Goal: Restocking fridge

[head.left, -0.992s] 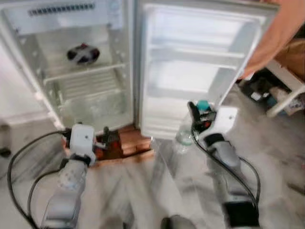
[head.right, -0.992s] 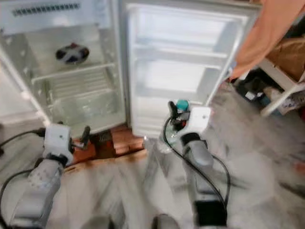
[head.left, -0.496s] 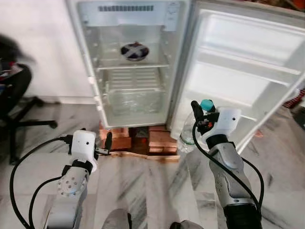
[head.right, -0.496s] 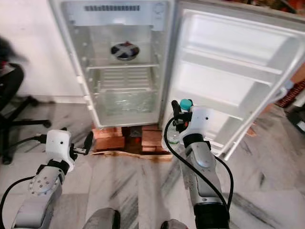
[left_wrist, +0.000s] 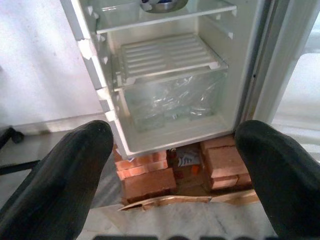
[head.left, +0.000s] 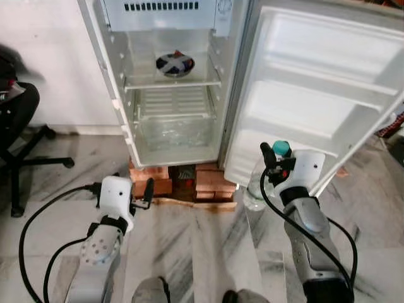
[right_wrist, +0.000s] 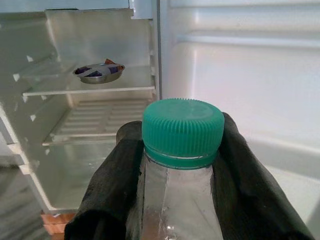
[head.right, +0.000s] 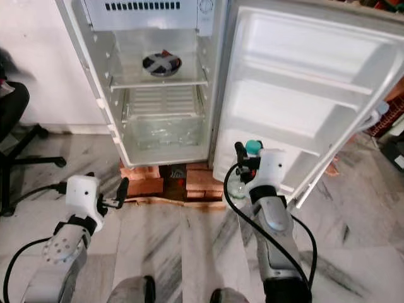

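Observation:
A clear plastic bottle (head.left: 255, 189) with a green cap (right_wrist: 182, 131) hangs upright in my right gripper (head.left: 273, 163), whose fingers (right_wrist: 116, 185) are shut on its neck. It sits low in front of the open fridge door (head.left: 315, 101). The white fridge (head.left: 170, 95) stands open ahead, with a metal bowl (head.left: 175, 64) on its upper shelf and a clear drawer (left_wrist: 167, 102) at the bottom. My left gripper (head.left: 147, 191) is open and empty, held low before the bricks under the fridge.
The fridge rests on red bricks (head.left: 165, 183) on a marble floor (head.left: 189, 246). A black office chair (head.left: 16, 126) stands at the left by the white wall. Black cables (head.left: 38, 227) trail from both arms. Door shelves (head.left: 319, 85) are bare.
The camera view has shifted slightly, bringing the fridge a little closer and higher. My right gripper still holds the bottle, and both arms keep about the same pose.

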